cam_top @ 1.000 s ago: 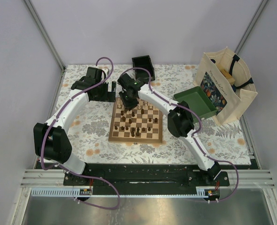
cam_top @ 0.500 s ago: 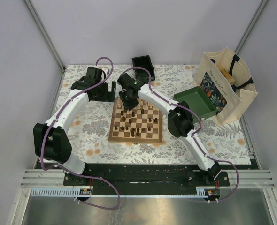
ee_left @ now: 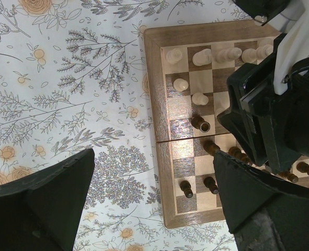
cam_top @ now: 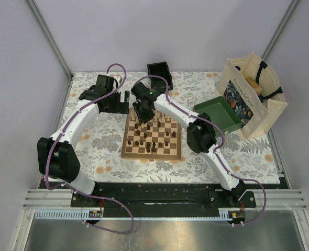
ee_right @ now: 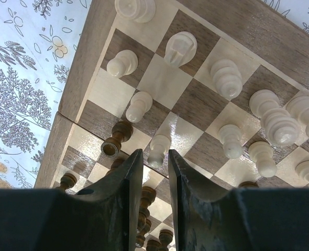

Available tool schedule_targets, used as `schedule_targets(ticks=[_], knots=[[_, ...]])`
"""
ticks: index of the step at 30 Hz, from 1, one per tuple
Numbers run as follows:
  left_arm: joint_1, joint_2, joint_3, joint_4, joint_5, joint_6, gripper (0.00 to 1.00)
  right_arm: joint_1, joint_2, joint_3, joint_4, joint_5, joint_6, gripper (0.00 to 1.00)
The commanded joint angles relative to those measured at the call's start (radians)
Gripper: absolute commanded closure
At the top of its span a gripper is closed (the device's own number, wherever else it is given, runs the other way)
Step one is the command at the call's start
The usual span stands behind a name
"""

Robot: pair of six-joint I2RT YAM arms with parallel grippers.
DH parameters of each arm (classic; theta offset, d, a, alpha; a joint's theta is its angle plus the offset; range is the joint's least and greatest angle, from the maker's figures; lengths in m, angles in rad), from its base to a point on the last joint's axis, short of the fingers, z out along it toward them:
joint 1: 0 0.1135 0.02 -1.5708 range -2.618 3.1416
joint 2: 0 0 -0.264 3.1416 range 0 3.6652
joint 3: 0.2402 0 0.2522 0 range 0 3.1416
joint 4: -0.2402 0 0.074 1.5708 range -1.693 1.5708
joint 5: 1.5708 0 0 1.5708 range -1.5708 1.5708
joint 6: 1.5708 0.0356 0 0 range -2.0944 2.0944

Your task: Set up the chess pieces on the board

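The board (cam_top: 152, 137) lies mid-table with cream and dark brown chess pieces (cam_top: 154, 133) scattered over it. My right gripper (cam_top: 139, 116) hangs over the board's far left part. In the right wrist view its jaws (ee_right: 155, 154) stand narrowly apart on either side of a cream pawn (ee_right: 158, 149), with a thin gap on each side. A dark piece (ee_right: 117, 138) leans just left of it. My left gripper (cam_top: 124, 99) is wide open and empty; in its wrist view (ee_left: 153, 157) it hovers over the tablecloth at the board's border (ee_left: 162, 172).
A green tray (cam_top: 220, 112) sits right of the board, with a cream tote bag (cam_top: 251, 94) beyond it. A small black box (cam_top: 160, 73) stands at the back. The right arm (ee_left: 269, 115) covers part of the board in the left wrist view.
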Motion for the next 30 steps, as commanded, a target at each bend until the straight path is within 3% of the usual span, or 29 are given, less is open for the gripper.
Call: schedule_targets(ticks=[1,7,17,30], knots=[[0.004,-0.031,-0.002,0.038,-0.009,-0.007,0.01,0.004,0.02,0.035,-0.017,-0.014,-0.016,0.66],[0.006,-0.033,0.0,0.037,-0.008,-0.008,0.01,0.004,0.017,0.036,-0.015,-0.01,-0.016,0.67],[0.004,-0.034,0.0,0.038,-0.003,-0.007,0.01,0.003,0.0,0.062,0.002,0.038,-0.022,0.8],[0.006,-0.045,-0.005,0.038,-0.015,-0.002,0.01,-0.014,0.032,0.108,0.017,0.124,-0.005,0.8]])
